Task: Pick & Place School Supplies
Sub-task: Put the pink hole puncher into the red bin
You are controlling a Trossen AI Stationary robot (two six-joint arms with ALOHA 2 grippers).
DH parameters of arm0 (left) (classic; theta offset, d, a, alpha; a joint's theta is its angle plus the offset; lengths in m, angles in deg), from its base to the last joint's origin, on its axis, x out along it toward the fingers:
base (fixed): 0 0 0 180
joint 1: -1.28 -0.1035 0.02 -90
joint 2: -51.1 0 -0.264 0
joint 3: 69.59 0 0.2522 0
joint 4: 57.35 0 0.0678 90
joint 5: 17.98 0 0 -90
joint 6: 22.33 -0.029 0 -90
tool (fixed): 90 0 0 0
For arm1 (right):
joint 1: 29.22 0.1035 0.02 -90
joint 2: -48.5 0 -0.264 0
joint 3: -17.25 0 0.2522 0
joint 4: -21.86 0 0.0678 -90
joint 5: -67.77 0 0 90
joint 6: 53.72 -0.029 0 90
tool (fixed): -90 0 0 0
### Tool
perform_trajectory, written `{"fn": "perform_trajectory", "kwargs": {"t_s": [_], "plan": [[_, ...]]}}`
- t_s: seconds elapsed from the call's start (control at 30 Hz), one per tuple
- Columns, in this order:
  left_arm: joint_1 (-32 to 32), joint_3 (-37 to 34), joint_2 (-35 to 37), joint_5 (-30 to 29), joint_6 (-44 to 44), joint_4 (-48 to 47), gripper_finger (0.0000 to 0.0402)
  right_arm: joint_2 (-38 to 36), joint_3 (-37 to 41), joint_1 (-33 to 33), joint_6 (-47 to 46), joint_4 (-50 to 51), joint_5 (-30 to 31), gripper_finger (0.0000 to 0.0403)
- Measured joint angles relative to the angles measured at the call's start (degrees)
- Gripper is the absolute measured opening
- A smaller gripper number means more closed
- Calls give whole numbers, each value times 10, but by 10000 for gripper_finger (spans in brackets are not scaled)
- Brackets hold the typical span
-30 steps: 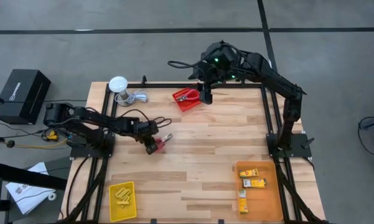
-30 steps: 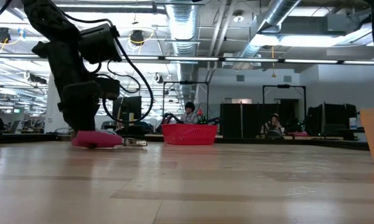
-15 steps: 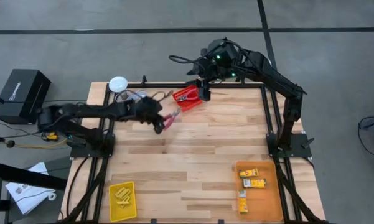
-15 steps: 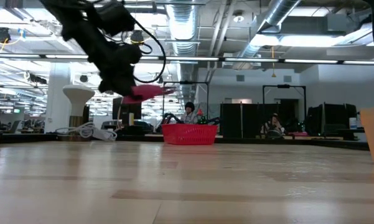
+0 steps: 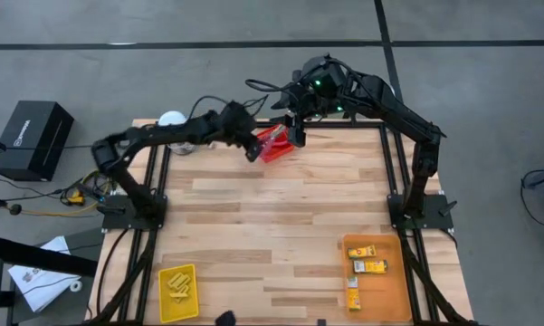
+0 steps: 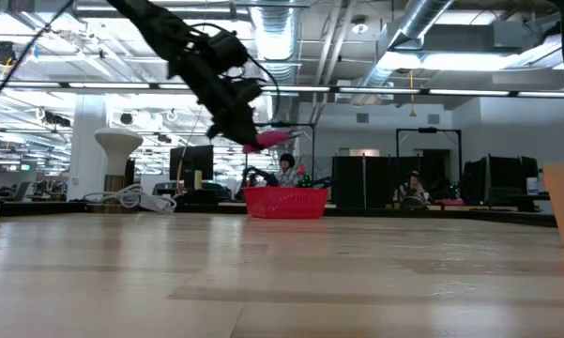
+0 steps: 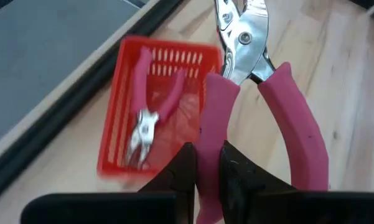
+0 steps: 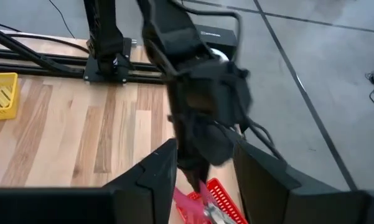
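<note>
We see a wooden worktop (image 5: 281, 226) carrying a red bin (image 5: 273, 145) at its far edge, a yellow bin (image 5: 178, 292) and an orange bin (image 5: 376, 269) near us.

You see the red bin (image 5: 273, 145) at the table's (image 5: 290, 217) far edge, one tool (image 7: 150, 112) inside; the left gripper (image 5: 252, 150) holds another tool (image 7: 261, 93) above it; the right gripper (image 5: 296, 138) hangs just beside.
</note>
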Motion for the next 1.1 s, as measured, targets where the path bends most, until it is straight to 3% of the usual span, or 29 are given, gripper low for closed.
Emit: {"fn": "perform_trajectory", "kwargs": {"t_s": [0.2, 0.37, 1.1], "plan": [[-20, 87, -93, 19, -31, -7, 31, 0, 0, 0, 0, 0, 0, 149], [-34, 114, -144, 22, -43, -10, 31, 0, 0, 0, 0, 0, -1, 150], [-52, 115, -191, 12, -96, -2, 31, -1, -1, 0, 0, -3, -2, 146]]}}
